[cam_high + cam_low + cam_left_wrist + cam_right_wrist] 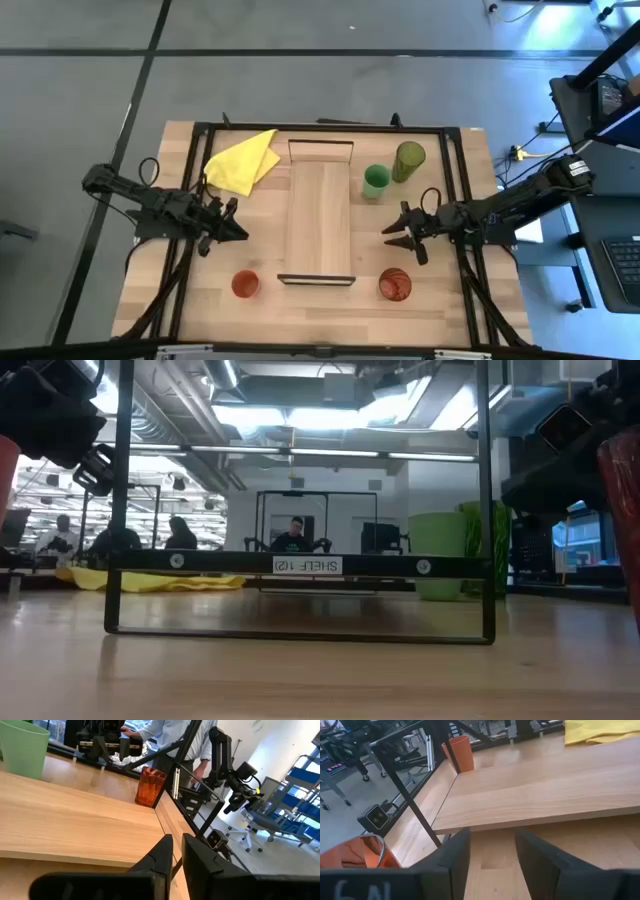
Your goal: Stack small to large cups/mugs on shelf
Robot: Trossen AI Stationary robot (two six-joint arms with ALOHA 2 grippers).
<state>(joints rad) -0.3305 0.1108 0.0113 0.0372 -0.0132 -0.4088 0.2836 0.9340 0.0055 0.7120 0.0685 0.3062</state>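
The light-wood shelf [320, 215] lies along the middle of the table. The olive-green tumbler [408, 160] and the bright green tumbler [376, 181] stand upright to its far right. The red-brown ribbed tumbler [394, 285] stands at the near right and the small orange-red tumbler [245, 285] at the near left. My left gripper [238, 233] hovers left of the shelf, shut and empty. My right gripper [392, 236] hovers right of the shelf, open and empty, above and beyond the red-brown tumbler [362, 852].
A yellow cloth [243, 161] lies at the table's far left. A black frame [460, 180] runs round the tabletop. Thin dark brackets [300, 565] stand at the shelf's short ends. People show in the room behind [292, 535].
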